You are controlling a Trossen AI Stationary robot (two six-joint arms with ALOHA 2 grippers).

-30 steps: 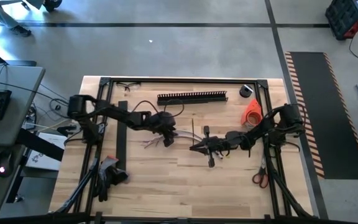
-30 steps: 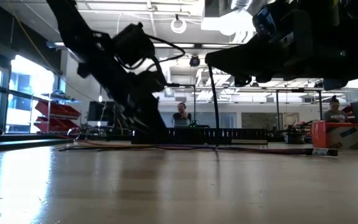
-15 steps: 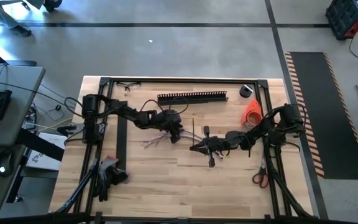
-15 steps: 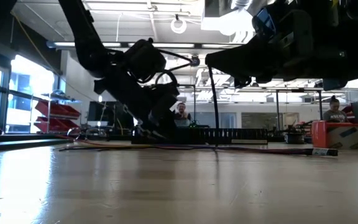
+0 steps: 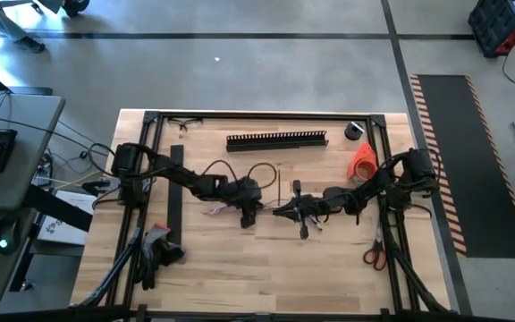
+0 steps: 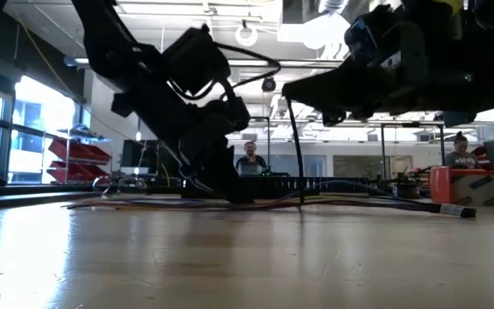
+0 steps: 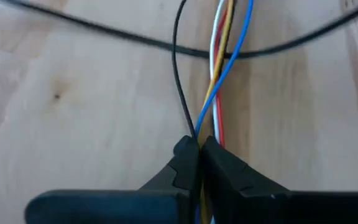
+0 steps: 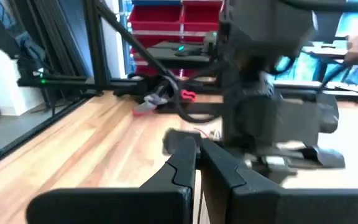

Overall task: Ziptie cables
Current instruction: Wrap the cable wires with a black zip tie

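The cables (image 7: 219, 56) are a bunch of thin wires, blue, orange, white, red and black, lying on the wood near the table's middle (image 5: 219, 211). My left gripper (image 5: 247, 213) is down at the table, shut on them (image 7: 197, 144). My right gripper (image 5: 280, 212) hovers just to its right, above the table (image 6: 288, 88), shut (image 8: 197, 149). A thin dark strand (image 6: 297, 146) stands upright below its fingertips, and its lower end reaches the table by the cables. My left gripper pinches several wires together (image 7: 199, 132) between its two fingers. It comes slanting down from above, and the wires run on ahead along the fingers. Beyond the pinch they lie slack on the table. My right gripper holds the thin dark strand by its upper end (image 6: 291, 101), at the fingertips. The fingers lie about level, pointing toward the table's left. The strand hangs nearly upright, with its lower end (image 6: 301, 199) down at the table.
A long black slotted strip (image 5: 276, 140) lies along the far side, and another (image 5: 175, 192) lies by the left arm. An orange object (image 5: 363, 161), a black roll (image 5: 355, 131) and scissors (image 5: 374, 257) sit at the right. A loose black cable (image 7: 272, 46) crosses the wires. People (image 6: 249, 157) stand beyond the table.
My left gripper has moved toward the table's right and then toward the near edge, ending close to my right gripper and low on the table. The cables have been dragged along with it, and more of them now stretches toward the right. My right gripper has stayed put.
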